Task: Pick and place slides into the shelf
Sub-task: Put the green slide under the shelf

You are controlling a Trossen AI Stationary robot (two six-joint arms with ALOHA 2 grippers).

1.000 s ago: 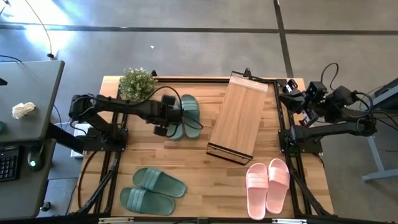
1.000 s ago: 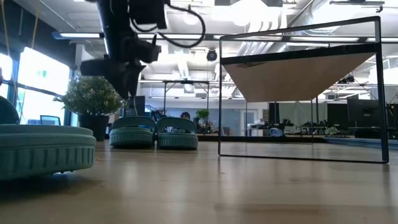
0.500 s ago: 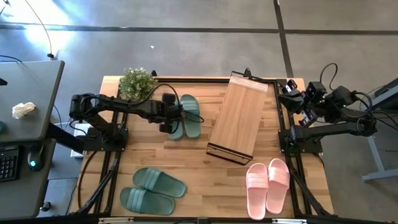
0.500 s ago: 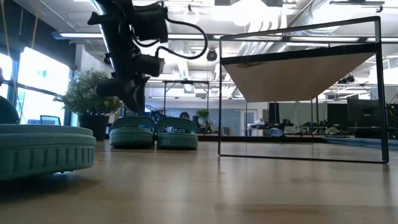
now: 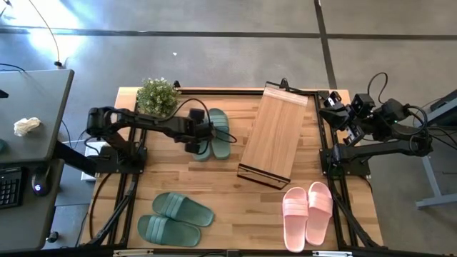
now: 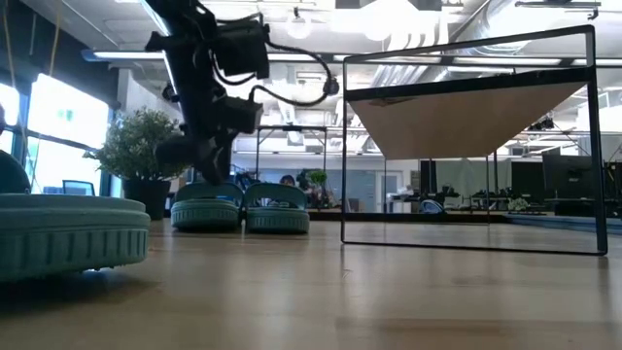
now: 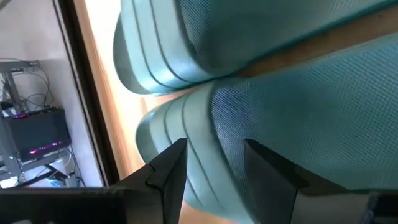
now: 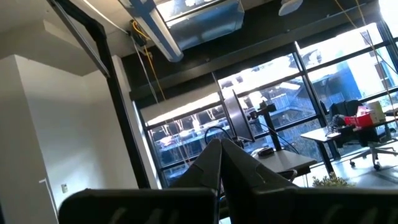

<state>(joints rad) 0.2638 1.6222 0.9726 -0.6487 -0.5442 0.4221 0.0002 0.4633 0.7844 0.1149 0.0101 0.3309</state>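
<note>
Straddling green slide (image 7: 205, 149), left tool (image 7: 214, 165) open

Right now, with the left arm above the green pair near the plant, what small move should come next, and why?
Probably a short descent, then close. The left end effector is open, its fingers straddling the edge of the nearer green slide, but in the low view it looks just above the slide. Nothing is gripped, and the shelf holds no slides. The right end effector waits at the table's edge.
</note>
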